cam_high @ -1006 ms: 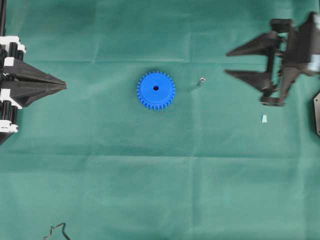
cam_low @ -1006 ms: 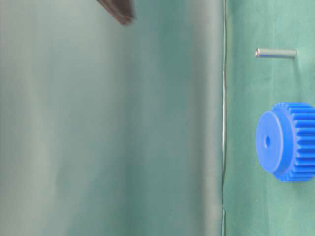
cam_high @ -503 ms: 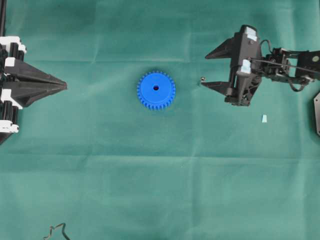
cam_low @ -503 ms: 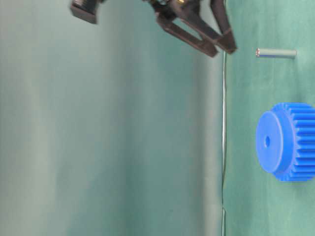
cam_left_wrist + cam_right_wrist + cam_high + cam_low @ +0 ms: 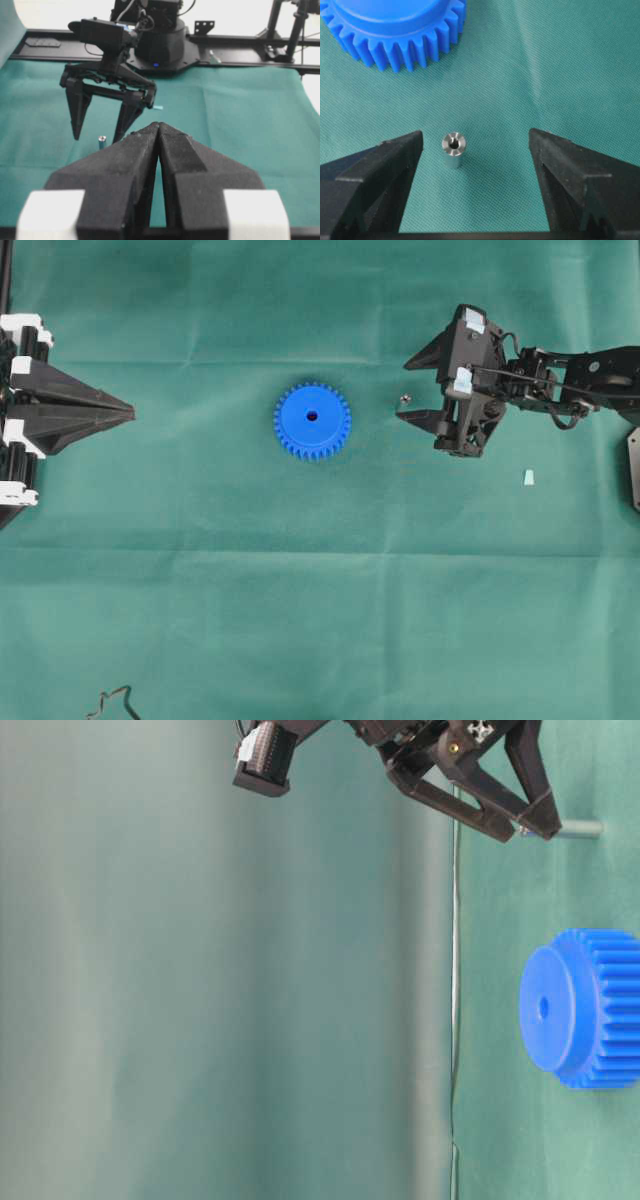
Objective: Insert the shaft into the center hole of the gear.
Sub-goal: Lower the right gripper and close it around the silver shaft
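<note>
1. Right end effector (image 5: 475, 150) is standing wide open, gripping nothing; its fingers (image 5: 420, 416) are flanking the shaft (image 5: 453, 148) without touching it.
2. Shaft is standing upright on the green counter (image 5: 320, 590), nearer one finger than the other, hollow end facing up.
3. Gear (image 5: 312, 420) is lying flat on the counter, just beyond the shaft from the right end effector; center hole (image 5: 312, 416) is facing up, unfilled.
4. Small pale block (image 5: 528, 477) is sitting well apart from the gear, past the right end effector.
5. Left end effector (image 5: 158, 131) is sitting fully closed, holding nothing, well apart from the gear on the opposite side.
</note>
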You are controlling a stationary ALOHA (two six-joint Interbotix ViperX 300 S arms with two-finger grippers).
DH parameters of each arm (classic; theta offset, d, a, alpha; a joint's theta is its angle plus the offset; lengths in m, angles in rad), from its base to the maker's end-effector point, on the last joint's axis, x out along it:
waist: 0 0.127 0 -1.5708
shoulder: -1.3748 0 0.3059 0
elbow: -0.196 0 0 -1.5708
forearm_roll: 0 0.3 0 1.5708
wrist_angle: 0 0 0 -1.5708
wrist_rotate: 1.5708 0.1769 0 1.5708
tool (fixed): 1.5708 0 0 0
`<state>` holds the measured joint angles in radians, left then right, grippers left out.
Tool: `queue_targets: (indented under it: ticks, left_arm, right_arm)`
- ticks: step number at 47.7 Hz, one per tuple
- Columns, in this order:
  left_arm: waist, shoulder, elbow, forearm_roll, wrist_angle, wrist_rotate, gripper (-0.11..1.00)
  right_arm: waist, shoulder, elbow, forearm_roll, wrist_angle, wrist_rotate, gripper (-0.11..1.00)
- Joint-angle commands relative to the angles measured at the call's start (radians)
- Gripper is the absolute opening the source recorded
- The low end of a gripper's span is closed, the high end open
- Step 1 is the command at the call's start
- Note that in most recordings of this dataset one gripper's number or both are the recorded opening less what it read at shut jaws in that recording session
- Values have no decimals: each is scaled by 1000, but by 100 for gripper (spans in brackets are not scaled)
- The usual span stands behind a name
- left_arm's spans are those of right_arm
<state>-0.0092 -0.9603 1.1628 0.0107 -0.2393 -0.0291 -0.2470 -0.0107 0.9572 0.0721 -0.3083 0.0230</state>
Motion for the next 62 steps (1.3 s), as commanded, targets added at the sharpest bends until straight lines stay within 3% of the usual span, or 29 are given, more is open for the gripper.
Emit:
queue_targets:
  ticks: [1, 7, 12, 22, 39, 53, 62]
  left_arm:
    - [-2, 8, -26, 3, 0, 2, 0]
    - [-2, 8, -26, 3, 2, 2, 0]
    - [-2, 8, -26, 3, 2, 2, 0]
    - [-2, 6, -26, 3, 2, 0, 0]
    - [-2, 2, -26, 3, 2, 0, 0]
    - [-2, 0, -28, 3, 2, 0, 0]
    - [-2, 0, -26, 3, 8, 0, 0]
  right_arm:
    - [-2, -11, -15, 3, -15, 0, 83]
    - [-2, -9, -18, 3, -18, 0, 77]
    - [-2, -3, -18, 3, -12, 2, 65]
    - [11, 0, -18, 3, -8, 2, 20]
    - [12, -28, -28, 2, 12, 2, 20]
    - [15, -207, -110, -15, 255, -9, 20]
    - [17, -255, -133, -21, 333, -9, 19]
